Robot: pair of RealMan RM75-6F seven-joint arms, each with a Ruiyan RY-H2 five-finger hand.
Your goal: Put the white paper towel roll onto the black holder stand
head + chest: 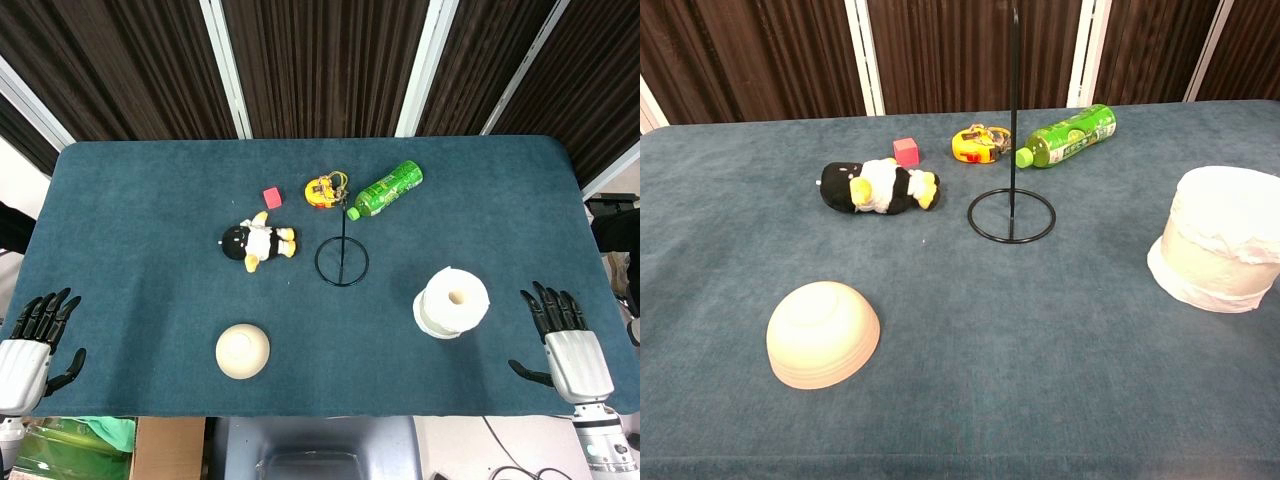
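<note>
The white paper towel roll (453, 301) (1222, 240) stands upright on the blue table, right of centre. The black holder stand (342, 258) (1012, 211), a ring base with a thin upright rod, stands mid-table to the roll's left with nothing on it. My right hand (562, 341) hovers over the table's near right edge, fingers spread, a short way right of the roll. Over the near left edge hovers my left hand (35, 339), fingers spread and holding nothing. Neither hand shows in the chest view.
An upturned cream bowl (242, 351) (823, 333) sits near the front left. Behind the stand lie a plush penguin (257, 242) (876, 187), a small red cube (272, 197) (906, 151), a yellow tape measure (324, 189) (977, 144) and a green bottle (388, 188) (1068, 135) on its side.
</note>
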